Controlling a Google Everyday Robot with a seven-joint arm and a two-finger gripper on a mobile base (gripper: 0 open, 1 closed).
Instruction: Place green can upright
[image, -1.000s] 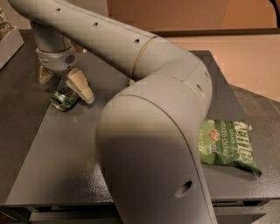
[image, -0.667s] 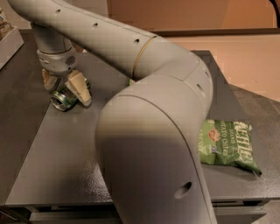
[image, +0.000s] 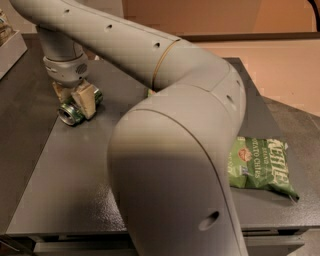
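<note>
Tan-padded pincer (image: 73, 103), pointing straight down from a grey wrist, closing on the can (image: 69, 115). Closing across the body, one of the fingers (image: 85, 99) on the can's right flank as seen here, the other on the left. Lying on its side between them, resting on the dark worktop (image: 60, 195) directly under the pincer, silver end turned toward the camera, a bit of green wall showing behind the right finger. Not upright. Above and to the right of the pincer, thick grey arm (image: 175, 150), sweeping across the middle and filling the foreground. Far to the right of the pincer, past the arm, flat green bag (image: 260, 169) of chips, lying near the worktop's right edge, well apart from the can. Up and left of the pincer, corner of a pale ledge (image: 12, 50), contents unclear.
</note>
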